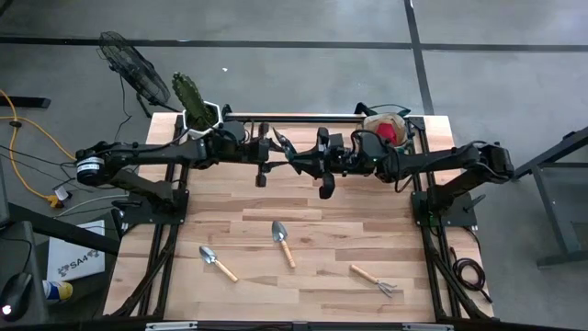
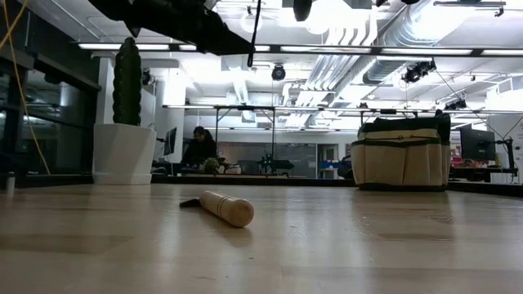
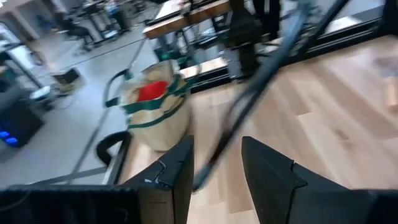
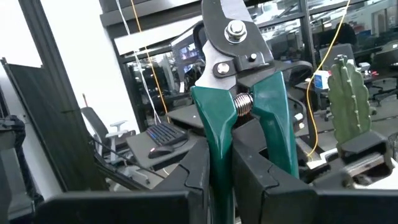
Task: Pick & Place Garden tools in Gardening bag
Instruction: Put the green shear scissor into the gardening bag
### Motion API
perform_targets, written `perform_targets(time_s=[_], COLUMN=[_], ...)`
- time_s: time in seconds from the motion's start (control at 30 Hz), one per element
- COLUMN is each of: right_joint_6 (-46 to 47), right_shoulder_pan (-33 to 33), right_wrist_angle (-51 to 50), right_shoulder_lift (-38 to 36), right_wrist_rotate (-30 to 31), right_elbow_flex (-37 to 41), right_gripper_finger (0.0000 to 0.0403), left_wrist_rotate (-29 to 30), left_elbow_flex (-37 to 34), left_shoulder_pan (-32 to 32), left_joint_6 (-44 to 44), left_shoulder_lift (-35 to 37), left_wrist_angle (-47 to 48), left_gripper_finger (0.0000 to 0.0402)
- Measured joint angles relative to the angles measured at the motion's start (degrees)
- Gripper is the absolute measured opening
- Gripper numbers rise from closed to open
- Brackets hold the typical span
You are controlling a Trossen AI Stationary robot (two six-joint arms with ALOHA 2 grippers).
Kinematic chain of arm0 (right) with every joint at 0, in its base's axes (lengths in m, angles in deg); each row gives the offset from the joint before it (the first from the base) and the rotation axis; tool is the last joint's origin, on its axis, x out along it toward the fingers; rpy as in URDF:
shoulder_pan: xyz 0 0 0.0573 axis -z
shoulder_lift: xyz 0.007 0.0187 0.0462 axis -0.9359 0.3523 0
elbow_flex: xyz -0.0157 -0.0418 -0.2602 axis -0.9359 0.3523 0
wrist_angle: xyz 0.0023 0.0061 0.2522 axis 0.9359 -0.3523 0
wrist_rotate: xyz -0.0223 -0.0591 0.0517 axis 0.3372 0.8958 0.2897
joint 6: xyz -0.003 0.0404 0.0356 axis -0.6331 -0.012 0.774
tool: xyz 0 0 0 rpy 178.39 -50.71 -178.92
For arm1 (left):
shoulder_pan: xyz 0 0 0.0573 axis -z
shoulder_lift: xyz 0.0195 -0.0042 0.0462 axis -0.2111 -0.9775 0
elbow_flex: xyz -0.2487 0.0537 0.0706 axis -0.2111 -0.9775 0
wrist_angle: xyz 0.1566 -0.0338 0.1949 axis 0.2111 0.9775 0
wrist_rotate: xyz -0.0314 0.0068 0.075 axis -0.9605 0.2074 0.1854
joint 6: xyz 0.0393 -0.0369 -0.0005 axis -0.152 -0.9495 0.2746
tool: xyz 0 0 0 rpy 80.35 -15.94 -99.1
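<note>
Both arms hang high over the back of the table [image 1: 303, 207], their hands close together. The right hand [image 4: 231, 163] is clamped on a pair of green-handled pruners [image 4: 239, 93], blades up. The left hand [image 3: 214, 171] has its fingers parted with part of the pruners between them.

The gardening bag [image 1: 390, 129] sits at the back right corner, something red [image 3: 151, 90] inside it. At the back left stands a potted cactus [image 1: 193, 99]. Lying loose near the front are two trowels [image 1: 217, 262] [image 1: 283, 241] and a small rake [image 1: 375, 279]. A person [image 2: 198, 149] sits in the room beyond.
</note>
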Motion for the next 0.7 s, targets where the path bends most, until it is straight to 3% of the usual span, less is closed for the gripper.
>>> perform_targets(time_s=[0.7], right_joint_6=[-0.4], right_shoulder_pan=[-0.1], right_wrist_angle=[0.0], right_shoulder_lift=[0.0], right_wrist_rotate=[0.4], right_elbow_flex=[0.0], right_gripper_finger=[0.0034], left_wrist_rotate=[-6.7], left_elbow_flex=[0.0], left_shoulder_pan=[0.0], left_joint_6=[-0.5], left_shoulder_lift=[0.0], left_wrist_angle=[-1.9], left_gripper_finger=[0.0129])
